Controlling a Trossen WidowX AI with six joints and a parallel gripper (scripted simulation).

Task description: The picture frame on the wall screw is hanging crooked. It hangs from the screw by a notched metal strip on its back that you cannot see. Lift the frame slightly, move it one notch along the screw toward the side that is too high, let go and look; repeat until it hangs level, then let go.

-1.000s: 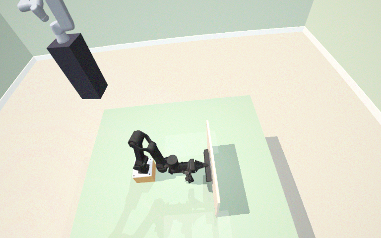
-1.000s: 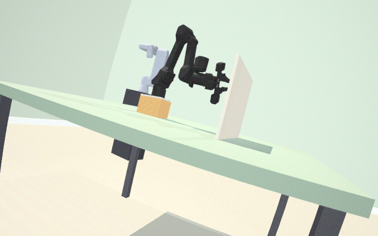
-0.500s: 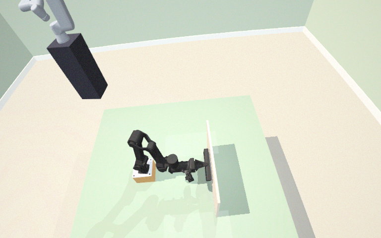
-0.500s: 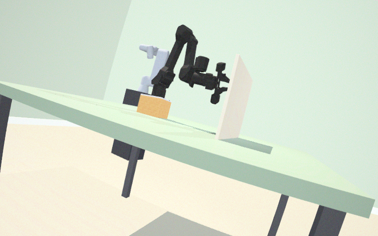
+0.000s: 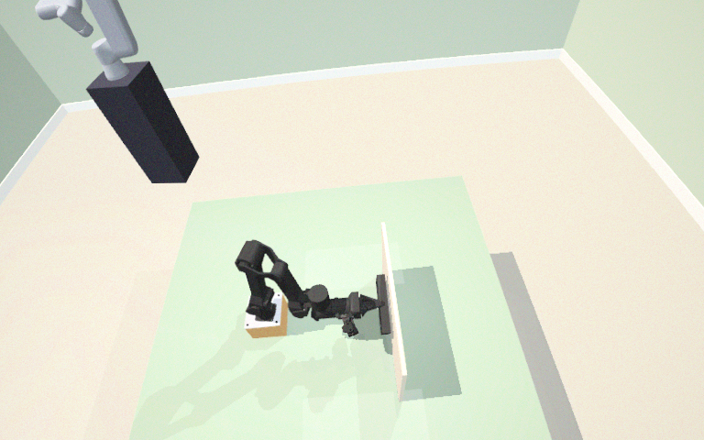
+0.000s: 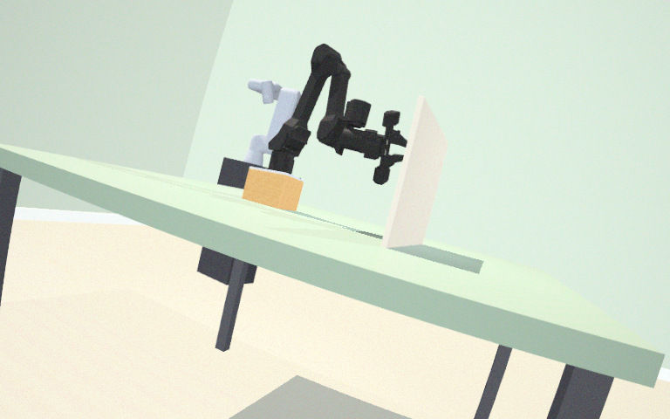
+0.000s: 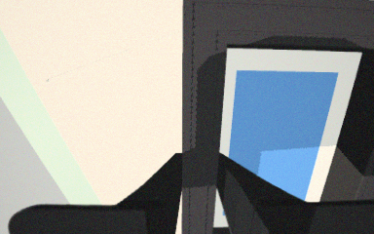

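The picture frame point(image 5: 385, 325) point(image 7: 189, 97) is dark, with a white mat and a blue picture. It hangs against the upright pale wall panel point(image 5: 400, 347) point(image 6: 420, 173) point(image 7: 122, 97); in the exterior view the panel hides it. My gripper point(image 5: 382, 302) point(image 7: 198, 159) is shut on the frame's bottom bar, the left one in the wrist view, with one finger on each side of it. In the wrist view that bar runs about straight up the picture. The frame's right part is cut off there, and its tilt on the wall cannot be told for certain. The screw and notched strip are hidden.
The panel stands on the green table point(image 5: 233, 223) point(image 6: 325, 242). My arm's orange base block point(image 5: 269, 332) point(image 6: 271, 188) is on the panel's picture side. A grey second arm point(image 5: 119, 30) point(image 6: 283, 113) stands on a dark pedestal point(image 5: 155, 124) point(image 6: 232, 170) beyond the table.
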